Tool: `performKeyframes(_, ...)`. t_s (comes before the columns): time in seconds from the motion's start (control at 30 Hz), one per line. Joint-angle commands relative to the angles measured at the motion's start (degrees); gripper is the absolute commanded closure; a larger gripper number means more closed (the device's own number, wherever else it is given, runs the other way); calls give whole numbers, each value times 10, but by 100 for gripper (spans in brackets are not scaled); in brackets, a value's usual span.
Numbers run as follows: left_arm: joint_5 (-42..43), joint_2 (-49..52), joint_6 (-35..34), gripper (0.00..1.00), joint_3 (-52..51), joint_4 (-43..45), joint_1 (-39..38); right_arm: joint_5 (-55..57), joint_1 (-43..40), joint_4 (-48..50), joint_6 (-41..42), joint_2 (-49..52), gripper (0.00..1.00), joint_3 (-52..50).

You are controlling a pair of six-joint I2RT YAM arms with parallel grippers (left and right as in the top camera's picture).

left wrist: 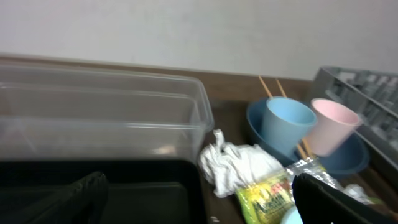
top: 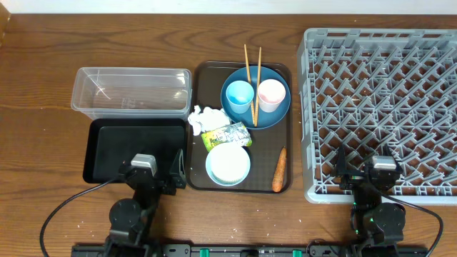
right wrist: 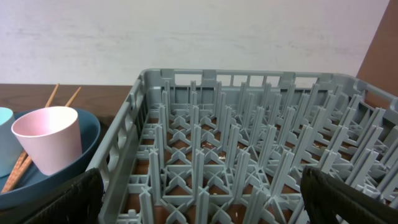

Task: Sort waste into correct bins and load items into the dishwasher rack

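We log the chopsticks lying across the blue plate between the cups, long axis running away from the arms. Left jaws stand wide open, empty, over the black tray. Right jaws do likewise over the rack's near edge.

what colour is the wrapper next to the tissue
Green and yellow with print, partly silvery at the edge: the wrapper shows best in the overhead view.

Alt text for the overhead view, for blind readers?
A brown serving tray holds a blue plate with a blue cup, pink cup and chopsticks, plus a white bowl, tissue, wrapper and carrot. A clear tub and black tray lie left of it, a grey rack right. The left gripper and right gripper are open.
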Motion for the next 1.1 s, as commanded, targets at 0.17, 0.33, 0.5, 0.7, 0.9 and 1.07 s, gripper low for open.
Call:
performKeyframes(0.17, 61, 16, -67, 4, 195, -166, 2, 2, -6, -2, 4, -1, 1, 0)
performKeyframes(0.33, 64, 68, -67, 3, 335, -283, 2, 2, -6, -2, 4, -1, 1, 0)
performKeyframes(0.5, 69, 145, -67, 3, 456, -359, 2, 2, -6, -2, 4, -1, 1, 0)
performKeyframes(0.7, 209, 298, -67, 3, 591, -473, 2, 2, -6, -2, 4, -1, 1, 0)
performKeyframes(0.9, 213, 413, -67, 3, 614, -491, 2, 2, -6, -2, 4, -1, 1, 0)
performKeyframes(1.07, 206, 496, -69, 2, 612, -468, 2, 2, -6, -2, 4, -1, 1, 0)
